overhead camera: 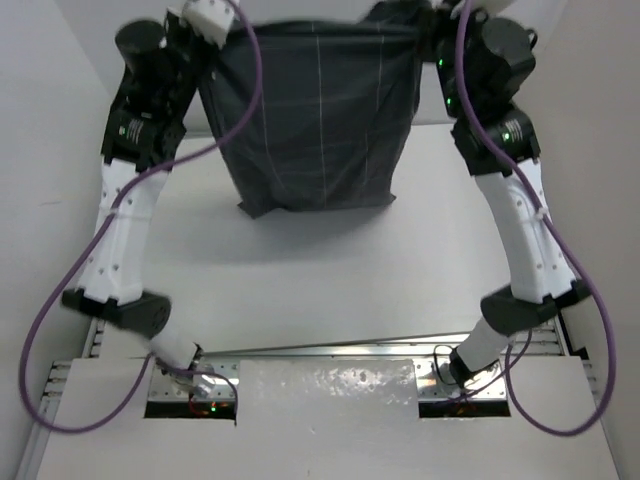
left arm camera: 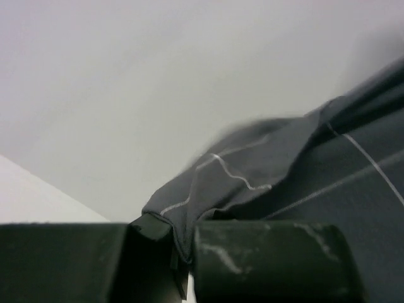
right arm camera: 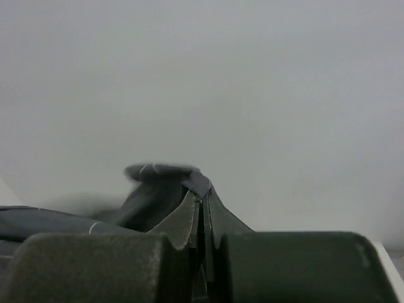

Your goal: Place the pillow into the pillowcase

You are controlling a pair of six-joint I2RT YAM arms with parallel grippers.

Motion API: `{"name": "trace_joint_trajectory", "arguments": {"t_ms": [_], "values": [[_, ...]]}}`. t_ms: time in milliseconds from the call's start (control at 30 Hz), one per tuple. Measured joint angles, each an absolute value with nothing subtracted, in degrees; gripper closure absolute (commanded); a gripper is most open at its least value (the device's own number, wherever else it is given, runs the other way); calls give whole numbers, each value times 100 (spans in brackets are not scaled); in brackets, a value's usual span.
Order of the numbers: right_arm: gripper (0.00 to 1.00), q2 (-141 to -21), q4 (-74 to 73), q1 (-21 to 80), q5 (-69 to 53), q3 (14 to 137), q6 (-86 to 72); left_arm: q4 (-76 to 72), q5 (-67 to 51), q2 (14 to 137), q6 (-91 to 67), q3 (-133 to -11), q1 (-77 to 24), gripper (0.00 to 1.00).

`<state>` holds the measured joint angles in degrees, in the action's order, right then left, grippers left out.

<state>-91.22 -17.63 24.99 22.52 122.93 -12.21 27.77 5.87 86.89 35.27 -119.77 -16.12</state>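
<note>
The dark grey checked pillowcase (overhead camera: 315, 115) hangs stretched between both raised arms at the far side of the table, its lower edge resting on the white tabletop. My left gripper (left arm camera: 183, 252) is shut on the case's upper left corner (left arm camera: 208, 183); in the top view it is near the top edge (overhead camera: 205, 25). My right gripper (right arm camera: 205, 252) is shut on the upper right corner (right arm camera: 189, 214), pinched between the pads; in the top view it is at the top edge (overhead camera: 435, 20). The pillow does not show in any view; the case bulges but I cannot tell what fills it.
The white tabletop (overhead camera: 330, 290) spreads between the arms. The metal mounting rail (overhead camera: 330, 352) and a white panel (overhead camera: 325, 385) lie at the near edge. Purple cables (overhead camera: 110, 240) loop along both arms. White walls enclose the table's sides.
</note>
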Motion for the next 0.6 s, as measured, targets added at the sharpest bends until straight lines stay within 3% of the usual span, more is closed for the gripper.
{"name": "trace_joint_trajectory", "arguments": {"t_ms": [67, 133, 267, 600], "values": [[100, -9686, -1551, 2488, 2220, 13235, -1216, 2891, 711, 9474, 3531, -13413, -1522, 100], [100, -9745, -1098, 2502, 2126, 13277, -1251, 2523, 801, 9791, 3538, -14020, -1450, 100], [100, -9325, -738, 2515, 1896, 12451, -1540, 1907, 895, 9207, 3712, -13128, -1448, 100], [100, -9955, 233, 2528, 1096, 12619, -3367, 1011, 1417, 9194, 4611, -13336, -1135, 100]]}}
